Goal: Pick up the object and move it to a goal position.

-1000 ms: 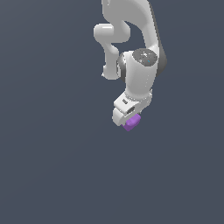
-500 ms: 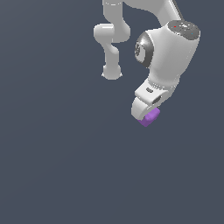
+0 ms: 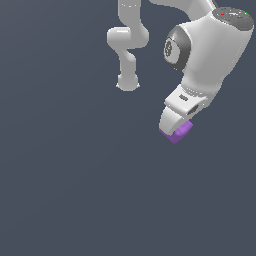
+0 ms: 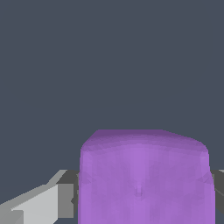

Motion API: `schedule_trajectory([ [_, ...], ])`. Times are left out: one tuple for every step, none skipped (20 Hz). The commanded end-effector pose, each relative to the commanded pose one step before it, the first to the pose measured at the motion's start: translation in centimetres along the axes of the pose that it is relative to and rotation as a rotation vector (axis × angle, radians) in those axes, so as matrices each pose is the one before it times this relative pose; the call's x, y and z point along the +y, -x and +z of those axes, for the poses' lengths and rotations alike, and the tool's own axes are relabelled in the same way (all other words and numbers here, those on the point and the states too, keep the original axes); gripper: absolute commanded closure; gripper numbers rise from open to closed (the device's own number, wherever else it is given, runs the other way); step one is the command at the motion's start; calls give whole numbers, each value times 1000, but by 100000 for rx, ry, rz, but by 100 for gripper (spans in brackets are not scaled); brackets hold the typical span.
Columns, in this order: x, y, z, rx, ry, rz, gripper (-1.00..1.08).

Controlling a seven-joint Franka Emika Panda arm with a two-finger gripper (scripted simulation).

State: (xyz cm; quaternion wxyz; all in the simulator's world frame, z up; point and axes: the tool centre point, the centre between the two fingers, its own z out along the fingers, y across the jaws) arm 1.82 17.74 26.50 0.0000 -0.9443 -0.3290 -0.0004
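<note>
The purple cube (image 3: 177,132) sits between the fingers of my white gripper (image 3: 175,129) at the exterior view's right, held above the dark grey floor. The gripper is shut on it. In the wrist view the cube (image 4: 144,177) fills the lower middle of the picture, and a grey finger (image 4: 41,203) shows beside it. The far finger is mostly hidden behind the cube.
The arm's white base and lower links (image 3: 127,47) stand at the back, towards the exterior view's middle. The dark grey floor (image 3: 75,190) spreads flat all around with no other object on it.
The arm has swung towards the exterior view's right and nearer the camera, carrying the purple cube in the shut gripper. The cube stays between the fingers.
</note>
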Motion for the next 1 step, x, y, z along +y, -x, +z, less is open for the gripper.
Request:
schedule_trajectory([
  [-3, -111, -89, -77, -27, 87, 108],
])
